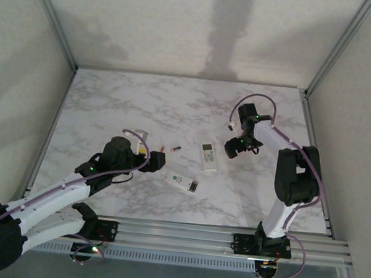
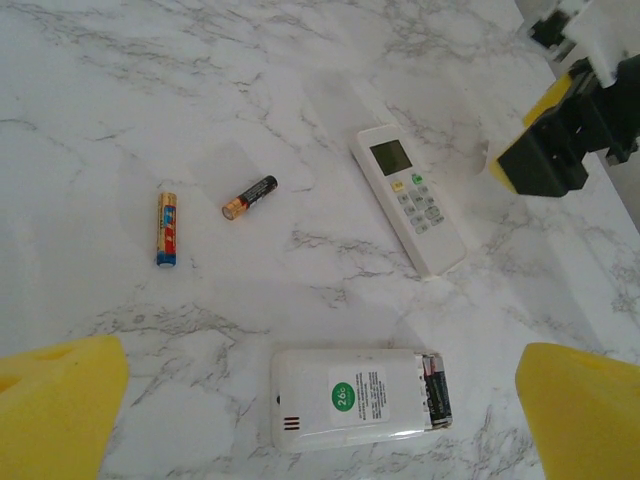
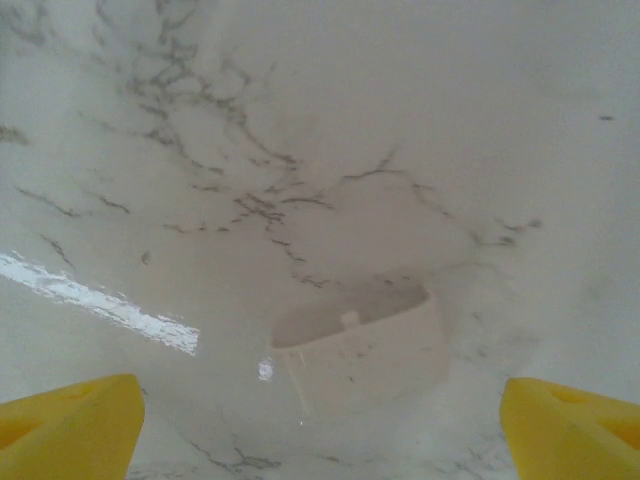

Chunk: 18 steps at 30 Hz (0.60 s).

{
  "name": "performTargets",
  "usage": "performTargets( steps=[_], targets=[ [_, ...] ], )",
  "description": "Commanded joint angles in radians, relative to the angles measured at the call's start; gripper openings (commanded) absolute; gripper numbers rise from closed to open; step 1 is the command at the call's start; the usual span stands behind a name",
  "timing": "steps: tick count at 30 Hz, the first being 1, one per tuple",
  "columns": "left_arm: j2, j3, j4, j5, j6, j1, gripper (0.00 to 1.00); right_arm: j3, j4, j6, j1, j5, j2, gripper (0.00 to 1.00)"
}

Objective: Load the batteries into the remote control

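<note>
A white remote control (image 2: 340, 400) lies face down, its battery recess (image 2: 437, 388) uncovered with a dark battery in it. My left gripper (image 2: 320, 425) hangs open above it, one yellow finger (image 2: 55, 410) on each side. Two loose batteries lie farther off on the marble: a dark one with an orange end (image 2: 249, 197) and a colourful one (image 2: 166, 229). From above, the face-down remote control (image 1: 183, 182) sits just right of the left gripper (image 1: 155, 159). My right gripper (image 3: 320, 430) is open over a white battery cover (image 3: 360, 350) that rests on the table.
A second white remote (image 2: 407, 197) lies face up, display and buttons showing, beside the right gripper (image 1: 233, 147). The marble table (image 1: 109, 104) is walled in by grey panels and aluminium posts, with a rail along the near edge.
</note>
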Motion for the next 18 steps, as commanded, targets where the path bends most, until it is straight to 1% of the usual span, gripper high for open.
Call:
performTargets(
  steps=[1,4,7,9,12,15,17,18],
  targets=[
    [0.001,-0.005,0.008,-0.005,0.032,-0.010,0.99,0.044,-0.069,-0.104,-0.058,-0.108,0.064,0.92],
    [0.004,0.001,0.000,-0.015,0.036,-0.010,0.99,0.031,-0.053,-0.125,-0.095,-0.153,0.075,0.91],
    [0.011,0.002,0.007,-0.017,0.033,-0.009,0.99,-0.003,-0.014,-0.148,-0.096,-0.167,0.074,0.90],
    [0.023,0.001,0.017,-0.017,0.031,-0.009,0.99,-0.009,-0.006,-0.151,-0.096,-0.178,0.084,0.87],
    [0.044,0.010,0.016,-0.008,0.036,-0.009,0.99,-0.029,0.004,-0.171,-0.098,-0.167,0.097,0.81],
    [0.053,0.017,0.015,-0.012,0.045,-0.010,0.99,-0.082,0.067,-0.201,-0.096,-0.147,0.083,0.73],
    [0.054,0.023,0.012,-0.014,0.049,-0.009,0.99,-0.101,0.089,-0.213,-0.096,-0.134,0.076,0.64],
    [0.055,0.024,0.013,-0.014,0.051,-0.009,0.99,-0.107,0.092,-0.216,-0.096,-0.131,0.074,0.62]
  ],
)
